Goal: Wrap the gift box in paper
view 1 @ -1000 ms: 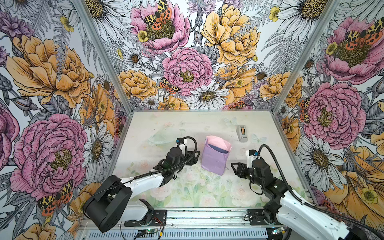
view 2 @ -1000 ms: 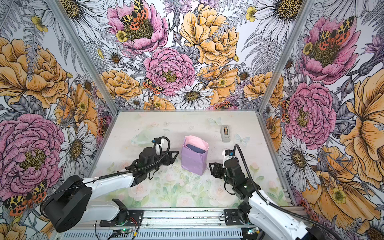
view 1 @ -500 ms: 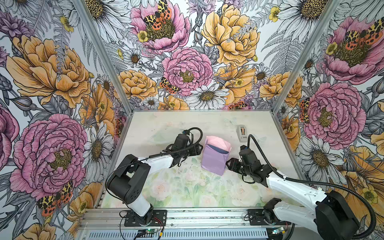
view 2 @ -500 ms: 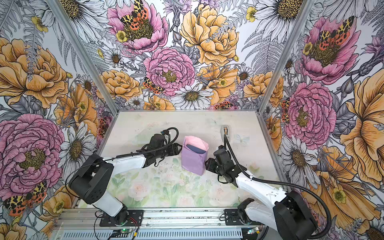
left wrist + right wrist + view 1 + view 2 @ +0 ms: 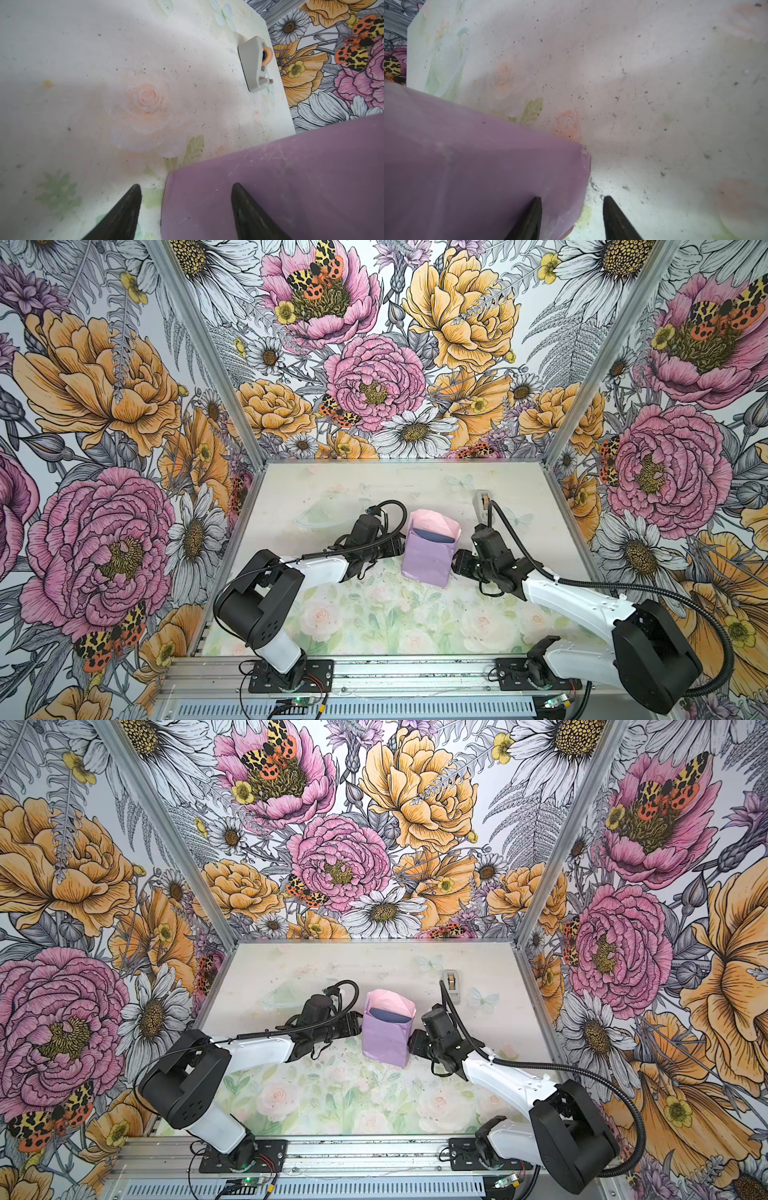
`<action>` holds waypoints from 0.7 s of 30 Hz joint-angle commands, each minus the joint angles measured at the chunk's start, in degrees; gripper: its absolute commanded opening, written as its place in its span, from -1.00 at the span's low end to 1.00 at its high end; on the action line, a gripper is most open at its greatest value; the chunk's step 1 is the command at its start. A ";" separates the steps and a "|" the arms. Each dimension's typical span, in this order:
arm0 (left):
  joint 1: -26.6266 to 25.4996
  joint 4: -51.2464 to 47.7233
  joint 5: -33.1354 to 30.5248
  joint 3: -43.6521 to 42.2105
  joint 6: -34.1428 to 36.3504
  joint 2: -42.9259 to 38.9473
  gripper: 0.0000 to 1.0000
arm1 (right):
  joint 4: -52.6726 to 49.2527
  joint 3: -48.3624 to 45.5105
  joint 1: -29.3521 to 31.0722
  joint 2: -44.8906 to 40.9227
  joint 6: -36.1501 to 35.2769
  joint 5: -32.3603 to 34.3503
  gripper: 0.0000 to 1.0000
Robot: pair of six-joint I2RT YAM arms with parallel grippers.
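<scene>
Paper point(image 5: 426, 564) sits folded around the box point(image 5: 434, 536) near the middle of the surface point(image 5: 374, 614), lilac face outward. In both top views the far end of the wrap is open. Pale pink flaps stand up there, and a strip of the navy box point(image 5: 388, 1016) shows between them and the lilac front of the paper point(image 5: 384, 1044).

The left claw point(image 5: 400, 547) lies low, just beside the wrap's left side. Its wrist view shows the claw point(image 5: 185, 185) released, with the fingers point(image 5: 128, 212) well apart. One is over bare surface, the other is in front of the lilac sheet, and the paper's edge runs between them.

The right claw point(image 5: 456, 566) is just beside the wrap's right side, toward the near corner. Its wrist view shows the claw point(image 5: 572, 197) also unclenched. One finger overlaps the lilac corner, the other is over the surface, and a gap shows between that finger and the paper. Whether either claw touches the wrap I cannot tell.

A grey dispenser point(image 5: 482, 506) stands apart on the surface, beyond the right arm and near the right wall.
</scene>
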 commanded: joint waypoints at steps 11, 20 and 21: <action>-0.73 -20.70 -11.58 3.82 4.80 -16.47 0.51 | -15.55 12.14 -4.03 -8.70 -6.28 3.52 0.13; -0.05 -37.24 -9.82 17.92 7.47 -20.72 0.52 | -26.64 27.36 -2.15 -7.35 -3.31 -0.26 0.16; -0.43 -38.87 -8.86 20.27 7.59 -19.94 0.51 | -27.90 29.12 -1.46 -6.18 -3.49 -0.30 0.16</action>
